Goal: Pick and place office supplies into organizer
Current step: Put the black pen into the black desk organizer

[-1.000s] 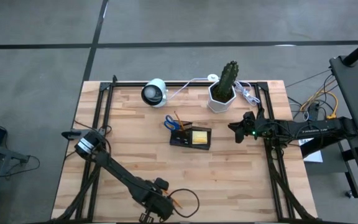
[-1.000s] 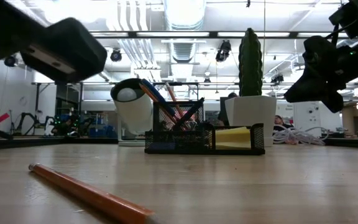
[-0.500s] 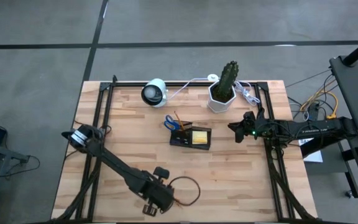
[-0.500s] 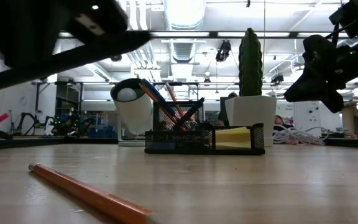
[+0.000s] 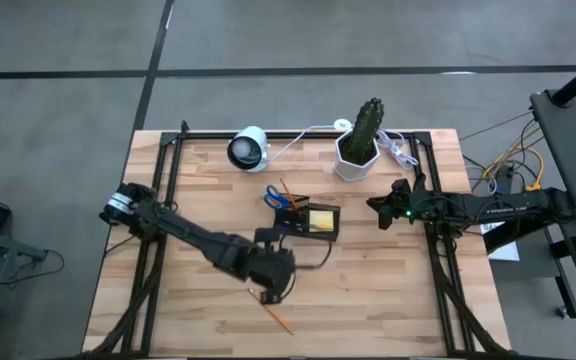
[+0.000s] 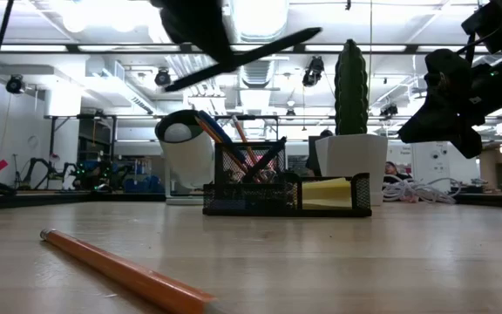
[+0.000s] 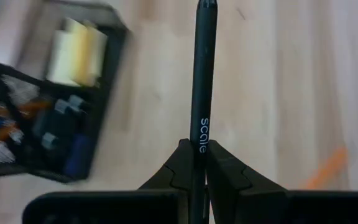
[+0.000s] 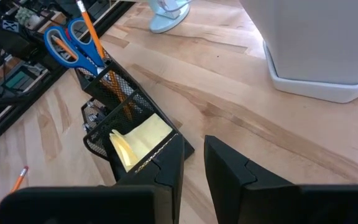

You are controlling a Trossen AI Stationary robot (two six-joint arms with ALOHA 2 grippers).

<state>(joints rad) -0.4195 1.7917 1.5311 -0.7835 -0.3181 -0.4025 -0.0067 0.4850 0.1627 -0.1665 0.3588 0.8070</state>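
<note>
On the table: table [image 5: 388, 290] carries the organizer, a cactus pot at the far edge, and one loose pencil near the front edge.
Organizer: black mesh organizer [image 5: 307, 221] sits mid-table — scissors [image 8: 73, 40] and orange pencils stand in its taller compartment, a yellow sticky-note pad [image 8: 138, 140] fills the lower one.
Left claw: left claw [image 7: 193, 163] is pinched tight on a black pen [image 7: 201, 81], carried in the air just in front of the organizer, pen pointing outward from the claw.
Right claw: right claw [image 8: 192, 163] waits just beside the organizer's right end, fingers slightly parted, nothing between them.
Loose pencil: orange pencil [image 5: 277, 318] lies flat near the front edge, well apart from the organizer.
Step in hand: carrying the black pen toward the organizer — the pick looks done, the place is not.
Next move calls for: tipping the pen upright over the tall compartment, clear of the scissor handles, before letting go; the orange pencil is left to fetch.
</note>
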